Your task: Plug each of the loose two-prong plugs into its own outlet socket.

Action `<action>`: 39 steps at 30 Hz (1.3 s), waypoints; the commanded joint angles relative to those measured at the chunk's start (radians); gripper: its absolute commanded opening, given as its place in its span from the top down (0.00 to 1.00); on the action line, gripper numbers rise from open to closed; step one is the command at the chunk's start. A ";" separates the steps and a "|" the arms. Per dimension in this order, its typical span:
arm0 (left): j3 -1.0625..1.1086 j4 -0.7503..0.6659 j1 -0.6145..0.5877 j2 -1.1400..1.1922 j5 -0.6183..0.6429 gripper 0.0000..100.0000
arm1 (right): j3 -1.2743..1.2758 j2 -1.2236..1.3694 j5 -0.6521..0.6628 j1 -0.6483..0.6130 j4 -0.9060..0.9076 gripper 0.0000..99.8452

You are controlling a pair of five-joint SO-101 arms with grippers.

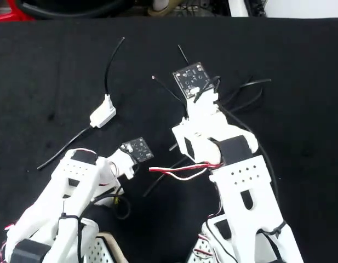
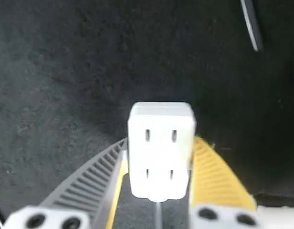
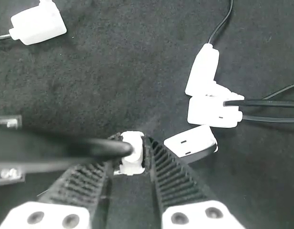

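Note:
My left gripper point(image 2: 160, 143) is closing on a white outlet block point(image 2: 160, 157), a finger at each side. Its face, with two pairs of slots, points at the camera. My right gripper point(image 3: 132, 143) is shut on a small white plug point(image 3: 131, 155) whose black cable point(image 3: 65, 150) runs off to one side. Just beyond it lie two white outlet blocks point(image 3: 190, 140) point(image 3: 214, 110), touching each other, and a corded white plug point(image 3: 202, 69). A white outlet block with a corded plug point(image 1: 103, 115) in it lies on the table to the left of centre in the high view, apart from both arms.
A black mat point(image 1: 48, 66) covers the table. Thin black cables point(image 1: 242, 90) fan out beside the right arm's wrist. One more white piece point(image 3: 39, 24) lies farther off in the right wrist view. Red and white wires point(image 1: 179, 169) hang between the arms.

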 commanded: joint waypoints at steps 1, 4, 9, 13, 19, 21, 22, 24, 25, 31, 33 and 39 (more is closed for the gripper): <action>-0.061 -0.031 -0.004 0.003 0.115 0.98 | -0.048 -0.004 0.002 0.014 -0.005 0.99; -0.073 -0.095 0.010 0.002 0.192 0.96 | -0.048 -0.004 0.000 0.014 -0.005 0.99; -0.143 -0.229 0.059 0.031 0.284 0.97 | -0.047 -0.005 -0.002 0.012 -0.005 0.99; -0.193 -0.345 0.110 0.144 0.325 0.97 | -0.047 -0.005 -0.006 0.014 -0.006 0.99; -0.417 -0.316 0.073 0.417 0.396 0.93 | -0.047 -0.005 -0.006 0.014 -0.006 0.99; -0.493 -0.221 0.058 0.494 0.417 0.85 | -0.045 -0.005 -0.005 0.014 -0.006 0.99; -0.529 -0.166 0.054 0.517 0.430 0.81 | -0.045 -0.005 -0.003 0.014 -0.006 0.99; -0.590 -0.084 0.041 0.528 0.474 0.79 | -0.042 -0.005 -0.002 0.014 -0.014 0.99; -0.611 -0.068 0.035 0.528 0.512 0.79 | -0.030 -0.005 0.000 0.014 -0.026 0.99; -0.717 0.043 0.027 0.526 0.594 0.79 | 0.048 -0.005 0.003 0.009 -0.150 0.99; -0.748 0.089 0.024 0.526 0.608 0.79 | 0.053 -0.005 0.008 0.008 -0.157 0.99; -0.762 0.195 0.021 0.468 0.611 0.79 | 0.111 -0.005 0.037 -0.072 -0.207 0.99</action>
